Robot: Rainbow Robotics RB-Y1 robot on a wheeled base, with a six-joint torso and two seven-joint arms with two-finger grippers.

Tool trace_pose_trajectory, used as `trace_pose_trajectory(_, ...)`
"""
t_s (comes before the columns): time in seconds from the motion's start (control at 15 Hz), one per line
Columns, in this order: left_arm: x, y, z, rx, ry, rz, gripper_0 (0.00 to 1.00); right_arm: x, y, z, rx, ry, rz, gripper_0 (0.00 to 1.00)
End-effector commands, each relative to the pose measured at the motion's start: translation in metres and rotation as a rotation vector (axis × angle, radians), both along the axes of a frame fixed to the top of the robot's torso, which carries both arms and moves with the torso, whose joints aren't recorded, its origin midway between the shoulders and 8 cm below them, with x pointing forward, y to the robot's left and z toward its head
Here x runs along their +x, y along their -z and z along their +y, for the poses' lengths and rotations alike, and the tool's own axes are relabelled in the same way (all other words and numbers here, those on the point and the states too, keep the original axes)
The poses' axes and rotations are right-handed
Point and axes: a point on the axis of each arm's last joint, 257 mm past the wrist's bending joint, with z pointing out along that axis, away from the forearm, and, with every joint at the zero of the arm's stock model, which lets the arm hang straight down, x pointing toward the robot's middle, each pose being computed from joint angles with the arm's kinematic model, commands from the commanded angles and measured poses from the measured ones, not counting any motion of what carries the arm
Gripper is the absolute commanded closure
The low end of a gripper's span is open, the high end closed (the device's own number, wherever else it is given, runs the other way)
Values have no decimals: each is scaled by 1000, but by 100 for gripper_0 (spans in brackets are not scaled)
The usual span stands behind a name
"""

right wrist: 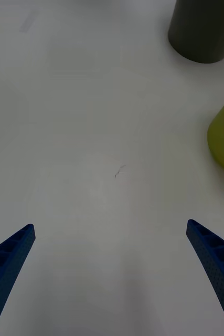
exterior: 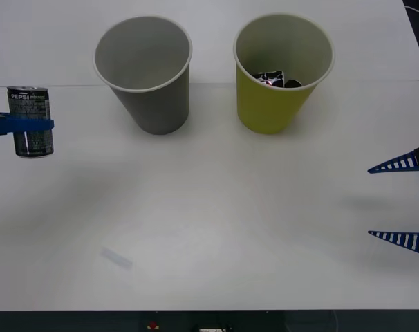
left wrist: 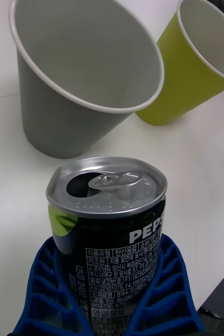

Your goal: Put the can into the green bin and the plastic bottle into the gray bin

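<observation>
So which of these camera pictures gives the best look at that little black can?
The left wrist view: the can sits close up there, opened top and label readable, clamped by the left gripper. The front view shows the can small, upright at the table's left edge.

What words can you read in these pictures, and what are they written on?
"PEPSI": on the can, near its top, held in the left gripper.
"PEPS": on the same can, left wrist view, cut off by its curve.
Small white print below: Korean, partly readable in the left wrist view.
Both bins: no writing.
</observation>
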Motion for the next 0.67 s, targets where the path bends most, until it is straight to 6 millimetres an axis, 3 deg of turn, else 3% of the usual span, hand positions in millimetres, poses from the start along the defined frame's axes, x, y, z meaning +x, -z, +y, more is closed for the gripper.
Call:
trace_pose_trajectory(0.07,-1,-10,-20,30,68,-8,100,0,0,0,0,0,0,0)
trace_pose_trajectory(0.33,17,-39,-64,73,173,-73,100,0,0,0,0,0,0,0)
trace_pose_trajectory(0.67,43,-60,-117,162,275,-109,100,0,0,0,0,0,0,0)
